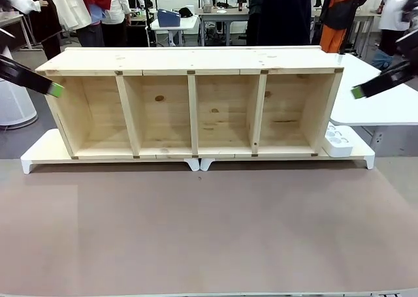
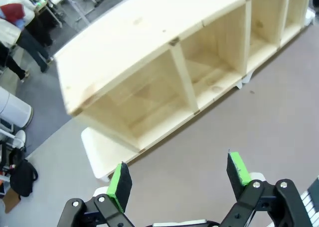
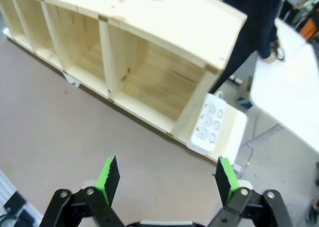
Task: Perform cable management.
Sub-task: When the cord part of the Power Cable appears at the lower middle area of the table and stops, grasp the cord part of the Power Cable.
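Left gripper (image 2: 178,174) and right gripper (image 3: 167,177) are both spread wide and hold nothing, flanking the wooden shelf (image 1: 196,108). Where the cable lies cannot be told. Risk: a right-arm reach toward the power strip (image 3: 209,124), tucked just beside the shelf's end, could clip the side wall.

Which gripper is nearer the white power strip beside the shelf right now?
Right. The right gripper hangs open high up to the right of the power strip, which lies at the right end of the shelf. The left gripper hangs open at the shelf's opposite end.
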`<state>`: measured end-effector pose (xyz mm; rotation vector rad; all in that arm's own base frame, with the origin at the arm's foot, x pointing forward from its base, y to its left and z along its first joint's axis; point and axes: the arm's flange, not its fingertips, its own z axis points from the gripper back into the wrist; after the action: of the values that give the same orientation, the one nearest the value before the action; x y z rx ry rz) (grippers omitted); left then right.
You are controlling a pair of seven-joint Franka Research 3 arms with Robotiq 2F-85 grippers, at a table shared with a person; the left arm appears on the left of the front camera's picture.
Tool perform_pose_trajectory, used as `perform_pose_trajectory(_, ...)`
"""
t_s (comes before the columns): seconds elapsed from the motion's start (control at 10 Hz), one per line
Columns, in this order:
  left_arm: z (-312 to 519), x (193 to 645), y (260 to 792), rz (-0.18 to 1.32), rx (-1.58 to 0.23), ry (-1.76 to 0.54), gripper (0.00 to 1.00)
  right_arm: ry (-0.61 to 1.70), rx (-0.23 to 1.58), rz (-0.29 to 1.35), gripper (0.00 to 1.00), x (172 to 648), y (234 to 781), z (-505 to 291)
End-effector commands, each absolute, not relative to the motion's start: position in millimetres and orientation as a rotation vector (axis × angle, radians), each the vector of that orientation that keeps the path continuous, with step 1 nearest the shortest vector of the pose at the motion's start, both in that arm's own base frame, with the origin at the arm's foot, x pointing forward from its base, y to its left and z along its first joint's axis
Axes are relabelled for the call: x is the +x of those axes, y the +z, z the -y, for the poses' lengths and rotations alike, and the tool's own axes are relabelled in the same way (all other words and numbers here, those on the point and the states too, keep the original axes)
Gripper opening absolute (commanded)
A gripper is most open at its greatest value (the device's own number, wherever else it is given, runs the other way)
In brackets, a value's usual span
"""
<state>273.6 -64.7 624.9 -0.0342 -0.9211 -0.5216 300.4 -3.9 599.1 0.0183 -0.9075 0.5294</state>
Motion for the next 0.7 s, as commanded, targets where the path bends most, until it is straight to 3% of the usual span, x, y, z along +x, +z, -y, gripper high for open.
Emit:
perform_pose_trajectory(0.0,7.8,154.1,495.8,0.997,-0.026,-0.487,1.00,0.536,0.000,0.938,1.00,203.4,497.4,18.9)
perform_pose_trajectory(0.3,-8.1,144.5,480.6,1.009,-0.072,-0.486,1.00,0.505,0.061,0.939,1.00,196.5,483.2,27.4)
perform_pose_trajectory(0.4,0.4,201.7,665.3,1.007,-0.063,-0.464,1.00,0.504,0.040,0.947,1.00,259.0,619.9,42.7)
perform_pose_trajectory(0.6,0.4,201.7,665.3,1.007,-0.063,-0.464,1.00,0.504,0.040,0.947,1.00,259.0,619.9,42.7)
